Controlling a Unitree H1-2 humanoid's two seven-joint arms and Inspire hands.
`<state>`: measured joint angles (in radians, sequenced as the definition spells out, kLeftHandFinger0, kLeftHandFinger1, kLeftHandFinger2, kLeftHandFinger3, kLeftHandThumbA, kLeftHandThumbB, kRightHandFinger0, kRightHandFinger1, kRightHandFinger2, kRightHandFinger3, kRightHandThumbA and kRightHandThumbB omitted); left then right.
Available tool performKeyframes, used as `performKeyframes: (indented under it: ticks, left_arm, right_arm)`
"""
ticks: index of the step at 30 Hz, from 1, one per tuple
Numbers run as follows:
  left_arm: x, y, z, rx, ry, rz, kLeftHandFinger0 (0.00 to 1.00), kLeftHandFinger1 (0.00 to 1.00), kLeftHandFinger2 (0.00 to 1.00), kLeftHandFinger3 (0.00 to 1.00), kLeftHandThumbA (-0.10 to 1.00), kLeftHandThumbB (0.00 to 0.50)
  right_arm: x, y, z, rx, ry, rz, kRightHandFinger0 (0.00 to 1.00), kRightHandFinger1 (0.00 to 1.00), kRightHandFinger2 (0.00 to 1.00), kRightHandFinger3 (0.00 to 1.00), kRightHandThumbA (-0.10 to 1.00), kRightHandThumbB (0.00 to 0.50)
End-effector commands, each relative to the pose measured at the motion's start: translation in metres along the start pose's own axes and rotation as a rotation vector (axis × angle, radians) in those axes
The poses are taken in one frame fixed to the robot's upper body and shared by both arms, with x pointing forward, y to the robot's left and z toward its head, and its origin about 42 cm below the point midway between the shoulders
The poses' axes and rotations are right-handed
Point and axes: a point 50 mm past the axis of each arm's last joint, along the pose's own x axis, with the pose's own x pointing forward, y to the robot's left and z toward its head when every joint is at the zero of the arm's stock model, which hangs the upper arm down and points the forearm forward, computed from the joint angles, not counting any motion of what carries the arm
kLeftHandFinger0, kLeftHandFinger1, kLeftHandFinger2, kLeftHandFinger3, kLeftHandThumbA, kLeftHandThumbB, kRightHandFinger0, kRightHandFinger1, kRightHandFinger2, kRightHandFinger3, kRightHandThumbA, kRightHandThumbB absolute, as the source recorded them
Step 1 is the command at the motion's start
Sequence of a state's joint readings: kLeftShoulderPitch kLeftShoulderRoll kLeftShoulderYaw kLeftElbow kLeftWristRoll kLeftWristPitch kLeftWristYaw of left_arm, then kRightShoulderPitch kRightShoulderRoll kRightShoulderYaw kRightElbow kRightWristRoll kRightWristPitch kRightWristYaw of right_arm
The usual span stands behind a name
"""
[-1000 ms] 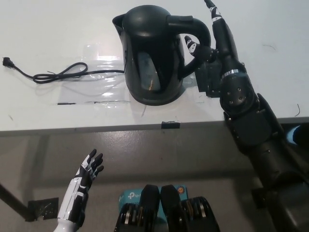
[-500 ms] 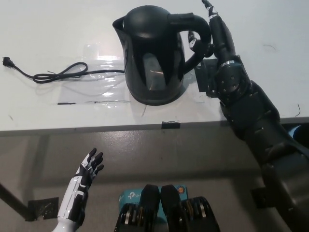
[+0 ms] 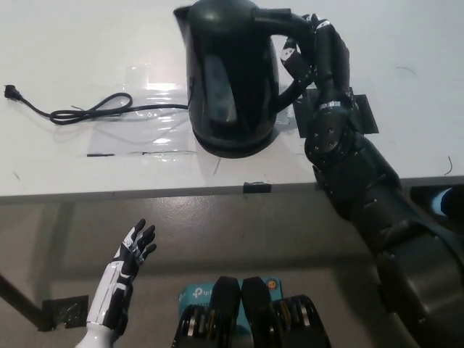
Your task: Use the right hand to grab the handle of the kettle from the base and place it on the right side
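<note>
The kettle (image 3: 230,76) is black and shiny. It stands up straight at the near middle of the white bench (image 3: 72,43). Its spout (image 3: 181,14) points to about 10 o'clock. Its curved handle (image 3: 290,43) sticks out at 3 o'clock. Its bottom sits on a round black base (image 3: 232,147), and whether the two touch is hard to see.

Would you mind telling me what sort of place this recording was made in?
Probably a lab or test bench, not a kitchen: a plain white table with tape marks, a black kettle with its power cord lying unplugged, and bare grey flooring.
</note>
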<state>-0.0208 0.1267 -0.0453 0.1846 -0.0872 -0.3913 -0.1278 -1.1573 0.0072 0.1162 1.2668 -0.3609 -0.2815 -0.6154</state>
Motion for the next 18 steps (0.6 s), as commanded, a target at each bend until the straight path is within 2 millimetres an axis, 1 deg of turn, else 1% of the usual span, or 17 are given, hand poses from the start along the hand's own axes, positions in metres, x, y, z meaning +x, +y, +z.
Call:
performKeyframes:
  ticks: [1,2,3,4,5,6,7,8,9,10,12,13,14,15,16,17,18]
  left_arm:
    - [0.008,0.007,0.010,0.023,-0.052,-0.017,1.00,1.00,1.00,1.00,0.95,0.500]
    - [0.008,0.007,0.010,0.023,-0.051,-0.017,1.00,1.00,1.00,1.00,0.95,0.500]
    - [0.008,0.007,0.010,0.023,-0.049,-0.017,1.00,1.00,1.00,1.00,0.95,0.500]
    - [0.008,0.007,0.010,0.021,-0.049,-0.017,1.00,1.00,1.00,1.00,0.95,0.500]
    - [0.008,0.007,0.010,0.023,-0.049,-0.016,1.00,1.00,1.00,1.00,0.95,0.500]
    - [0.008,0.007,0.010,0.022,-0.047,-0.015,1.00,1.00,1.00,1.00,0.95,0.500]
    - [0.008,0.007,0.009,0.017,-0.046,-0.015,1.00,1.00,1.00,1.00,0.95,0.500]
    - [0.008,0.007,0.009,0.015,-0.045,-0.015,1.00,1.00,1.00,1.00,0.95,0.500]
    - [0.008,0.007,0.009,0.014,-0.044,-0.015,1.00,1.00,1.00,1.00,0.95,0.500]
    - [0.008,0.007,0.009,0.015,-0.042,-0.017,1.00,1.00,1.00,1.00,0.95,0.500]
    - [0.008,0.007,0.009,0.018,-0.043,-0.017,1.00,1.00,1.00,1.00,0.95,0.500]
    - [0.008,0.007,0.009,0.021,-0.042,-0.018,1.00,1.00,1.00,1.00,0.95,0.500]
    - [0.009,0.006,0.009,0.024,-0.044,-0.023,1.00,1.00,1.00,1.00,0.95,0.500]
    - [0.009,0.006,0.009,0.028,-0.045,-0.024,1.00,1.00,1.00,1.00,0.96,0.500]
    - [0.010,0.007,0.010,0.031,-0.046,-0.024,1.00,1.00,1.00,1.00,0.96,0.500]
    - [0.010,0.007,0.010,0.032,-0.045,-0.024,1.00,1.00,1.00,1.00,0.96,0.500]
    - [0.009,0.008,0.010,0.033,-0.043,-0.022,1.00,1.00,1.00,1.00,0.96,0.500]
  right_arm:
    - [0.034,-0.021,0.070,0.214,-0.171,-0.177,0.00,0.04,0.42,0.41,0.00,0.059]
    - [0.035,-0.021,0.074,0.248,-0.166,-0.183,0.00,0.04,0.40,0.36,0.01,0.068]
    - [0.036,-0.022,0.080,0.294,-0.176,-0.198,0.00,0.01,0.36,0.28,-0.02,0.080]
    - [0.036,-0.022,0.083,0.322,-0.188,-0.204,0.00,0.00,0.35,0.24,-0.04,0.084]
    - [0.036,-0.023,0.086,0.340,-0.207,-0.212,0.00,0.01,0.35,0.23,-0.02,0.078]
    - [0.037,-0.025,0.091,0.381,-0.217,-0.230,0.00,0.01,0.36,0.32,-0.06,0.087]
    - [0.039,-0.026,0.096,0.427,-0.198,-0.235,0.00,0.01,0.34,0.33,-0.05,0.087]
    - [0.041,-0.028,0.100,0.469,-0.184,-0.234,0.00,0.00,0.31,0.21,0.01,0.075]
    - [0.042,-0.029,0.104,0.513,-0.174,-0.233,0.00,0.00,0.32,0.17,0.03,0.071]
    - [0.045,-0.034,0.112,0.546,-0.179,-0.251,0.00,0.01,0.35,0.08,0.00,0.054]
    - [0.046,-0.038,0.119,0.582,-0.185,-0.265,0.00,0.01,0.37,0.09,-0.04,0.049]
    - [0.047,-0.042,0.124,0.619,-0.195,-0.274,0.00,0.00,0.36,0.06,-0.05,0.040]
    - [0.049,-0.048,0.131,0.661,-0.198,-0.299,0.00,0.00,0.38,0.11,-0.04,0.040]
    - [0.049,-0.055,0.136,0.675,-0.208,-0.311,0.00,0.00,0.37,0.19,0.00,0.026]
    - [0.050,-0.061,0.139,0.698,-0.225,-0.316,0.00,0.00,0.33,0.28,0.00,0.013]
    - [0.050,-0.065,0.140,0.721,-0.234,-0.321,0.00,0.00,0.33,0.35,-0.02,0.017]
    - [0.050,-0.070,0.140,0.723,-0.243,-0.331,0.00,0.00,0.35,0.40,-0.03,0.022]
